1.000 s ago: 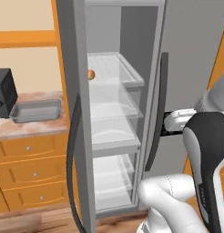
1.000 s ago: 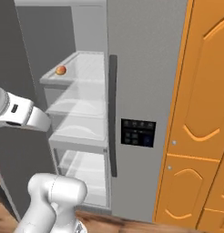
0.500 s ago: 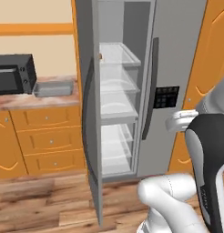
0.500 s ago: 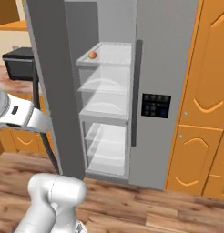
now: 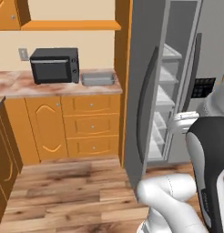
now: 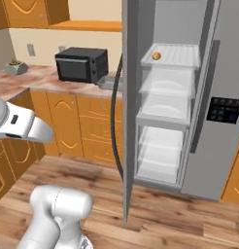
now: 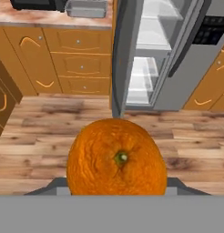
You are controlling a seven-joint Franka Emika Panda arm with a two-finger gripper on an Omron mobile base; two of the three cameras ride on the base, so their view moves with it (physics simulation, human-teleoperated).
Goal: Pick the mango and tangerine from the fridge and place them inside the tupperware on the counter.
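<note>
My claw grips the bright orange round tangerine (image 7: 117,157), so I should drive gently toward the shallow grey rectangular tupperware (image 5: 98,79), keeping the fruit level.

floor: wood planks (image 5: 63,182) | wall: cream (image 5: 73,38) | cabinets: orange wood (image 5: 93,125) | microwave (image 5: 54,66): black, near wall outlet (image 5: 23,54)

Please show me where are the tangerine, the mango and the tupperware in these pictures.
tangerine (image 7: 117,158): hand view, on the middle of its orange skin, by the stem.
mango (image 6: 156,56): right base view, on the fruit's middle, top fridge shelf.
tupperware (image 5: 98,80): left base view, on its front wall.
</note>
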